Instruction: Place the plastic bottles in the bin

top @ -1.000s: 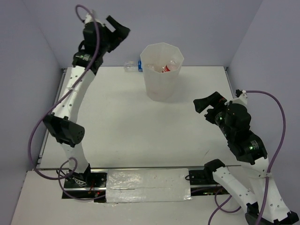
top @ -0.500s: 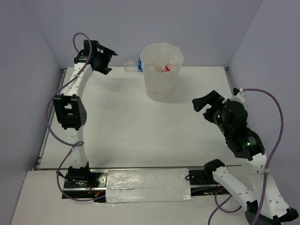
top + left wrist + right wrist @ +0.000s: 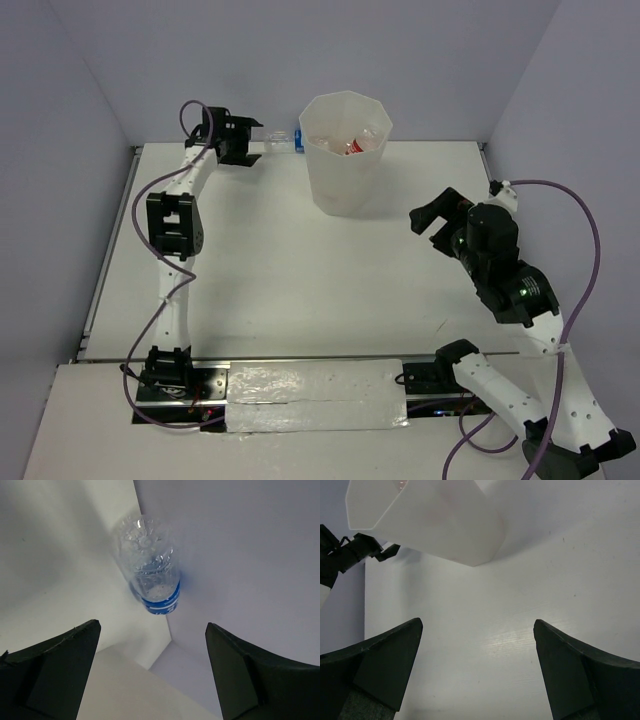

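Bottle (image 3: 150, 575) at back wall (image 3: 240, 540), beside bin (image 3: 342, 185); open from left.

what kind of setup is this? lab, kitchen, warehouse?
Probably a robot lab test cell: a white table boxed in by plain lavender walls, with staged props on it, a white bin and a clear bottle.

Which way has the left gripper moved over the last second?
Yes: the left gripper has descended toward the bottle lying beside the bin.
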Robot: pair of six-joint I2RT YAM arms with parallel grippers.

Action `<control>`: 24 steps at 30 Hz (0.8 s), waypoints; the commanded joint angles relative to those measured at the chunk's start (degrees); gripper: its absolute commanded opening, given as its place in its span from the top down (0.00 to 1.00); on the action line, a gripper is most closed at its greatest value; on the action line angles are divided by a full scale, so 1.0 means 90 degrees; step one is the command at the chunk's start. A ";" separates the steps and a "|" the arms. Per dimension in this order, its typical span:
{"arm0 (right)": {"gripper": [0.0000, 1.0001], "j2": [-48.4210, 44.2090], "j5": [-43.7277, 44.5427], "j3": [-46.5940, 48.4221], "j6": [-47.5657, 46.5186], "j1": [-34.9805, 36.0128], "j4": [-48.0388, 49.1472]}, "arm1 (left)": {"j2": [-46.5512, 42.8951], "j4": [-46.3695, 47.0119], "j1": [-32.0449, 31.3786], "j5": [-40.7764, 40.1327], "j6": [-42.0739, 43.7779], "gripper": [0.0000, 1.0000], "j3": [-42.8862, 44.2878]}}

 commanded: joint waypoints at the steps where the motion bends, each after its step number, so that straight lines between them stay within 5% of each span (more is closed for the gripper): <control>1: 0.00 0.0073 0.0176 0.0219 -0.0138 0.0047 -0.0107 | 0.0393 0.0975 -0.0055 0.0313 -0.0742 0.01 0.0198; 24: 0.01 0.0229 -0.0176 0.0023 0.0106 0.0057 -0.0068 | 0.1654 0.1943 -0.0523 -0.0194 -0.2139 0.00 0.0617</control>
